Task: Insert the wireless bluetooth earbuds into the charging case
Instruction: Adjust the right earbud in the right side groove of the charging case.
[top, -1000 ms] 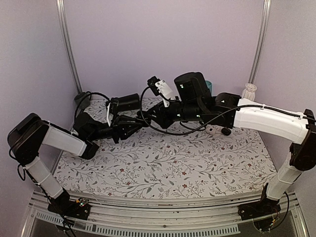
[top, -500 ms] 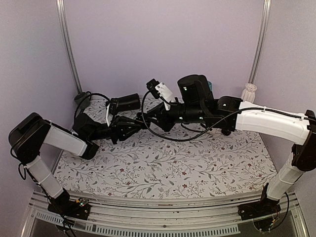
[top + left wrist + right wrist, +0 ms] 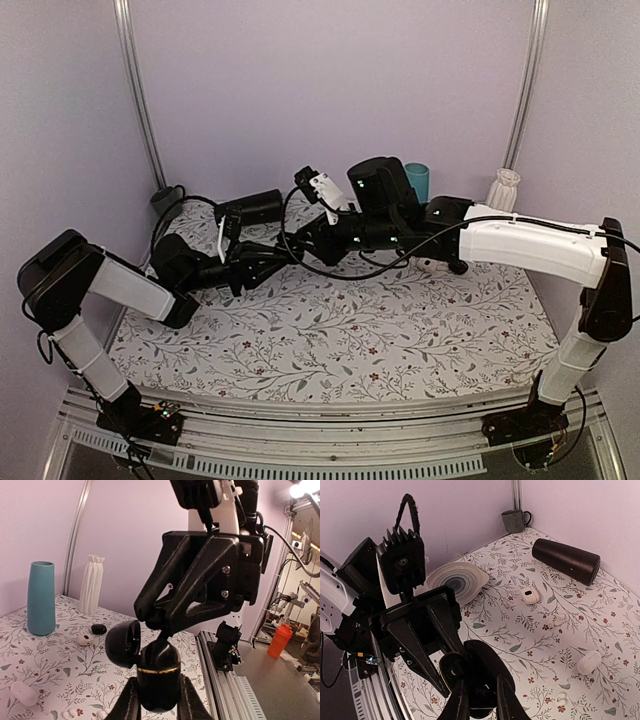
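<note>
Toward far-left corner, left gripper [image 3: 157, 702] clamps open charging case [image 3: 158, 672]. Right gripper [image 3: 152, 618] at mouth, hold we cannot tell. We seat earbud straight, slowly.

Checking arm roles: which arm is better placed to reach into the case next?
Right, likely: the right gripper hangs at the mouth of the open charging case; the left gripper is shut on it.

even soft indoor light, faint shadows, lamp glare top right, perhaps slight edge distortion
</note>
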